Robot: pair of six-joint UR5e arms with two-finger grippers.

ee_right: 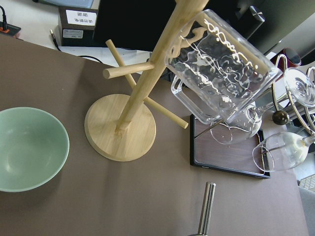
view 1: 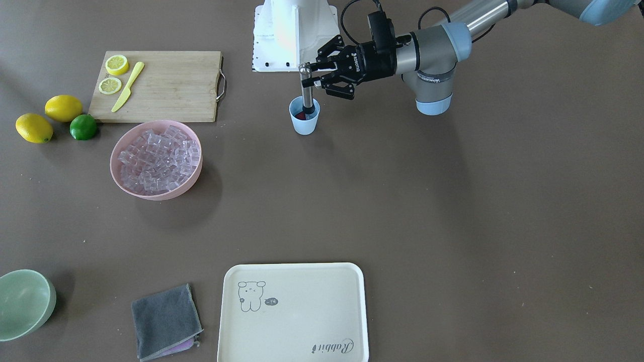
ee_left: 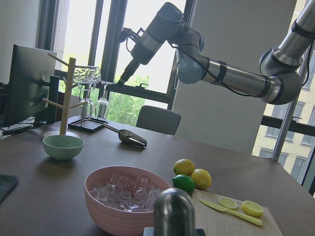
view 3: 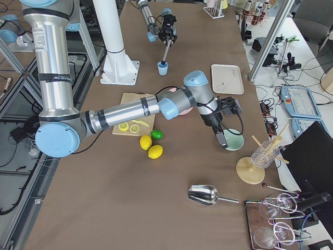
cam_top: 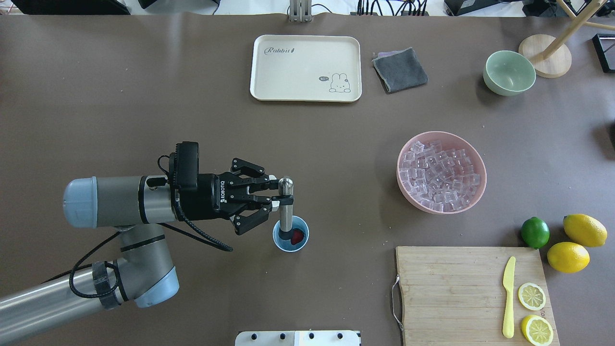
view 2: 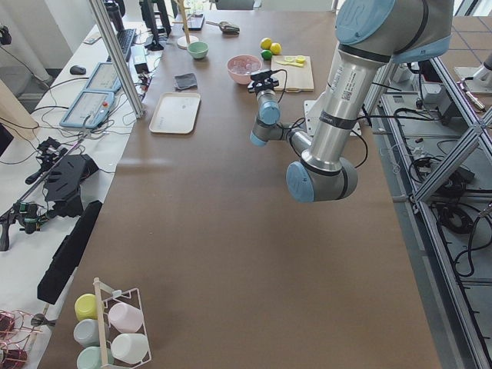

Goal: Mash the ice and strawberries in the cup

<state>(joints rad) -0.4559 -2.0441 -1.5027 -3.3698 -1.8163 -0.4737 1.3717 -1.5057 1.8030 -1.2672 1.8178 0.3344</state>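
Note:
The small light blue cup [cam_top: 283, 245] stands near the robot's base, and a dark red strawberry [cam_top: 298, 235] lies inside it. My left gripper [cam_top: 274, 194] is shut on a metal muddler [cam_top: 286, 204], which stands upright with its lower end in the cup [view 1: 305, 124]. The muddler's domed top [ee_left: 173, 211] fills the bottom of the left wrist view. Clear ice [cam_top: 439, 175] cubes fill the pink bowl [cam_top: 482, 185]; I cannot make out ice in the cup. My right gripper [view 3: 225, 139] hangs over the pale green bowl [view 3: 235, 140] at the table's far right, and I cannot tell its state.
A wooden cutting board [cam_top: 447, 293] holds two lemon slices [cam_top: 531, 296] and a yellow knife [cam_top: 508, 295]. Two lemons [cam_top: 584, 229] and a lime [cam_top: 535, 232] lie beside it. A cream tray [cam_top: 306, 67], a grey cloth [cam_top: 399, 69] and a wooden glass rack [cam_top: 545, 60] stand at the far side.

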